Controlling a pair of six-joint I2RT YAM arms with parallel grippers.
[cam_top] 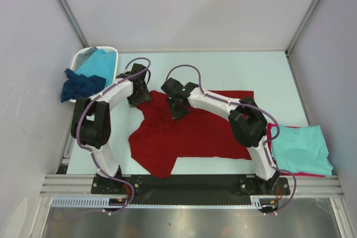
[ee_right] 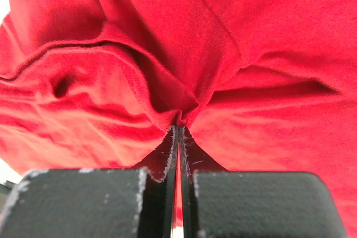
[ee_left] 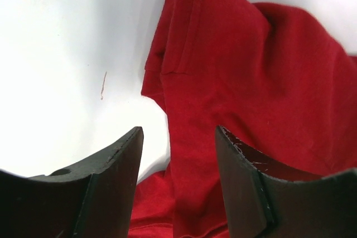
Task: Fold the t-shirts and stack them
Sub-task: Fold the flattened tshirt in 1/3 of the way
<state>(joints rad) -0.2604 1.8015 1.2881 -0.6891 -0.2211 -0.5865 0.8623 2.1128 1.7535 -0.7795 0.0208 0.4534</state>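
Pinch first: my right gripper (ee_right: 178, 129) is clamped tight on a small ridge of the dark red shirt (ee_right: 251, 54), and the cloth puckers into the tips. My left gripper (ee_left: 178, 135) stands part open and holds nothing, poised low over the sleeve (ee_left: 178, 32) where its hem meets bare table (ee_left: 56, 54). The shirt lies spread but rumpled mid-table between my arms.

At the right a turquoise shirt (cam_top: 301, 150) sits folded on another red one (cam_top: 271, 132). At the far left, the basket (cam_top: 81, 58) holds more cloth.

My worry is the thin bite. If I lift, it could slip free, or carry one layer only. My left may catch just the hem, and an uneven pull would twist the shirt.
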